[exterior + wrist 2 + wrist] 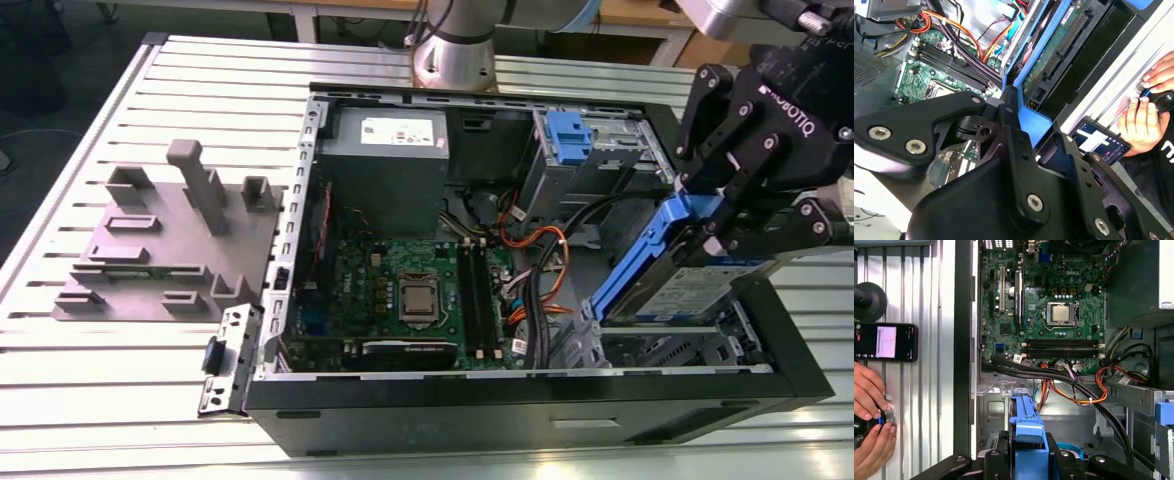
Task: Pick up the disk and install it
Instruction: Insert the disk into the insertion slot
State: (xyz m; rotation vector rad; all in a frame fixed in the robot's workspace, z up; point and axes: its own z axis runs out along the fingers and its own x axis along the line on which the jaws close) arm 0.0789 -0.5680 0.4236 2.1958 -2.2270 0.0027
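Currently your gripper [714,215] is clamped on the disk [667,270], which hangs tilted, long axis slanting down into the case [534,415] corner bay.

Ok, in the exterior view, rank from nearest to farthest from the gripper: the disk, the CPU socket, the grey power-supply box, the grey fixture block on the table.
1. disk, held tilted in the gripper, at the case's right end.
2. CPU socket, mid-motherboard.
3. grey power-supply box, toward the case's far-left corner.
4. grey fixture block, outside the case, on the exterior view's left.
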